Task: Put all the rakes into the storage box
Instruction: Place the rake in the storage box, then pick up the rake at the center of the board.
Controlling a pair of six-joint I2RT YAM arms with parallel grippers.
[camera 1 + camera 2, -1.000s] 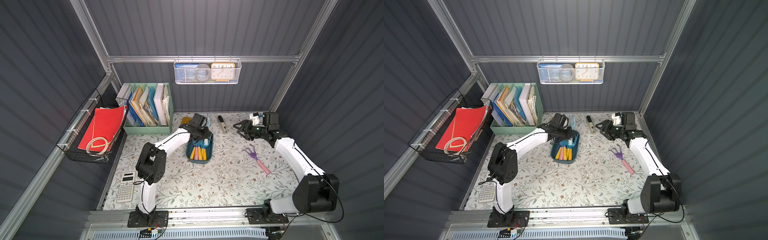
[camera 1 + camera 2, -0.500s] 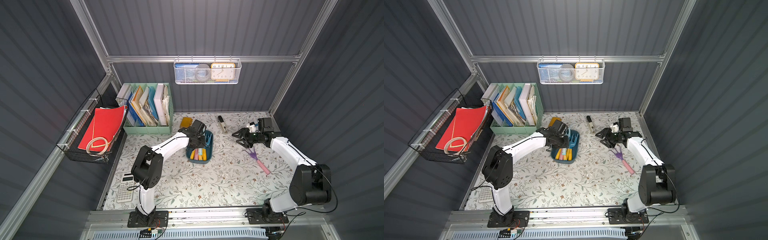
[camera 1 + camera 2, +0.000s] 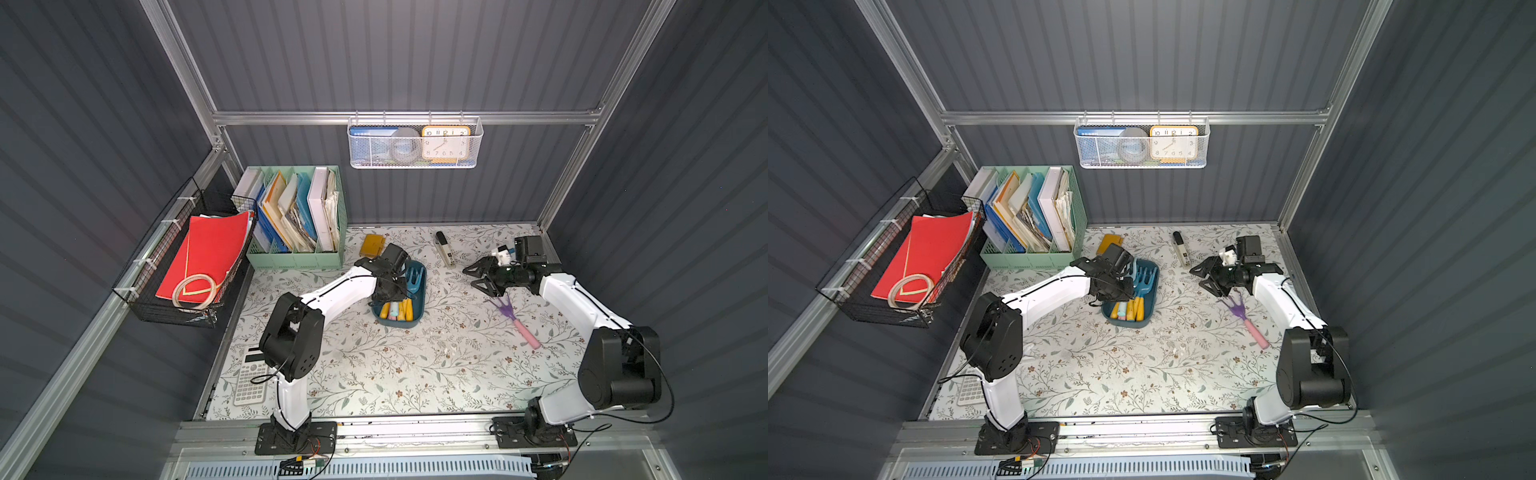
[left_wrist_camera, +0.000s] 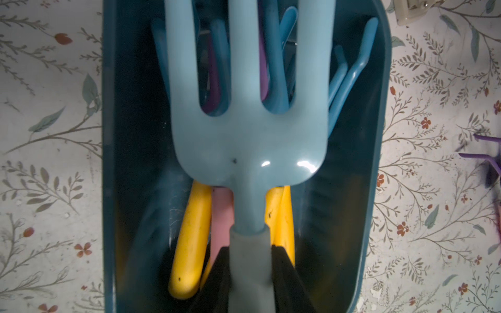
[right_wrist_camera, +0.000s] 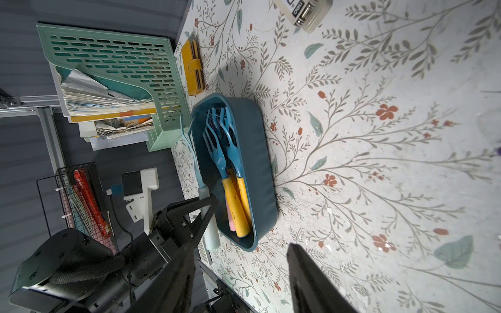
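left gripper (image 4: 250, 273): clamping the pale blue rake (image 4: 248, 141) by its handle, over the storage box (image 4: 379, 108).
right gripper (image 3: 478, 276): standing open, empty.
handling: probably light, stiff, smooth plastic.

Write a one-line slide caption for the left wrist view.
Left pincer shut on a light blue rake, held over the teal storage box of toy tools.

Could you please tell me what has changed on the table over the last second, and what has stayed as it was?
The left gripper, shut on the pale blue plastic rake, has drawn back from the far end of the dark teal storage box and holds the rake over it. The right gripper, open and empty, has come down to just beyond the purple rake with a pink handle. That rake, the box and the desk items have not moved.
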